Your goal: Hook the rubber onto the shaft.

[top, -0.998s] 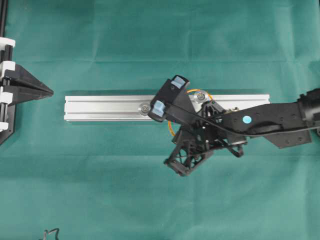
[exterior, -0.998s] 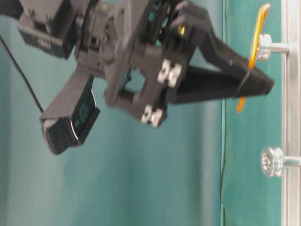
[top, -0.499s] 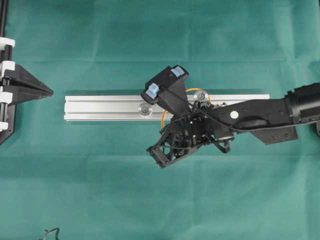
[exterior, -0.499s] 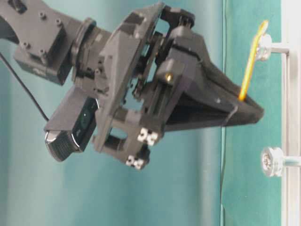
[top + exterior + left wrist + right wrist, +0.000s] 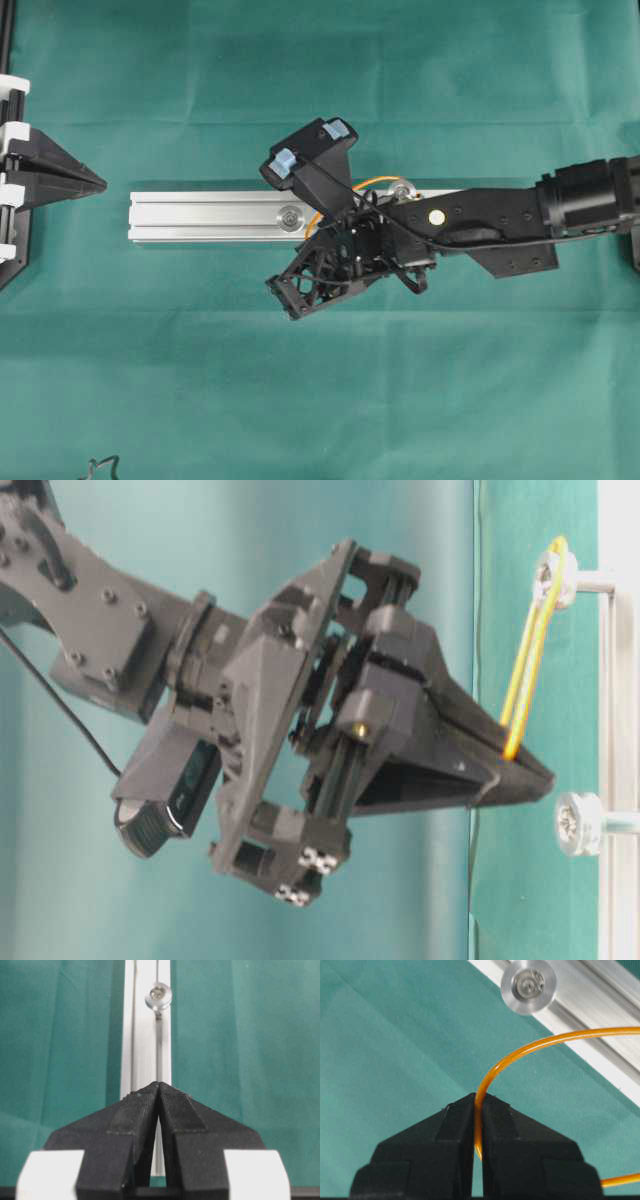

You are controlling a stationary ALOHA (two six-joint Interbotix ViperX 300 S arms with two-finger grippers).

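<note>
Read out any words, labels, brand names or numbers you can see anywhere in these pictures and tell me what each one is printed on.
None can be read: no text shows on the aluminium rail, the green cloth or the right gripper. The white dot on the right arm is blank.

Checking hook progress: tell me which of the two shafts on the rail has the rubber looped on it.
The shaft nearer the right end of the rail. The rubber runs from it to the right gripper. The other shaft, further left, is bare.
</note>
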